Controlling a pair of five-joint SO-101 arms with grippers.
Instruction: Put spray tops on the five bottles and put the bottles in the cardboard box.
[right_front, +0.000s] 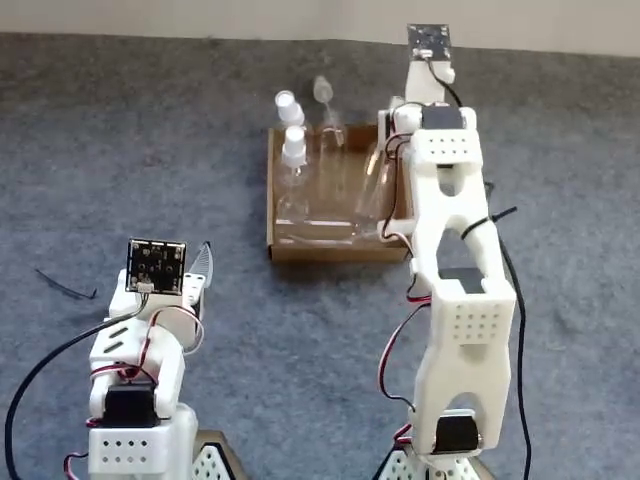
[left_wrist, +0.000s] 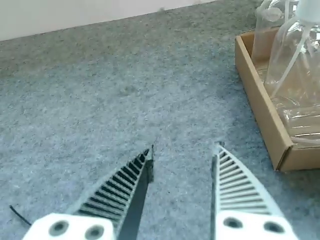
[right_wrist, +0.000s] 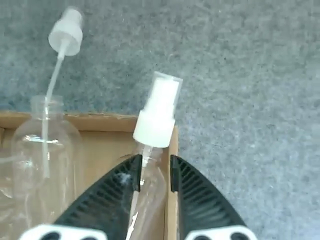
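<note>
Right hand (right_wrist: 155, 162) closed on a capped bottle (right_wrist: 150, 197) at a corner of the box (right_wrist: 100, 121), left hand (left_wrist: 183, 149) spread and idle

The bottle is pinched just below its spray top (right_wrist: 157, 115). Its long axis runs in line with the fingers, and the top points away from the wrist, out past the box wall. The bottle's body lies inside the box, so the release is judged to need almost no travel. Just beside it a second bottle (right_wrist: 45, 150) is seen in the box, its top (right_wrist: 66, 35) raised on its tube and not seated. The left hand is held empty over the grey table (left_wrist: 100, 90), well apart from the box, so the right arm is the nearer. No label or writing can be read
</note>
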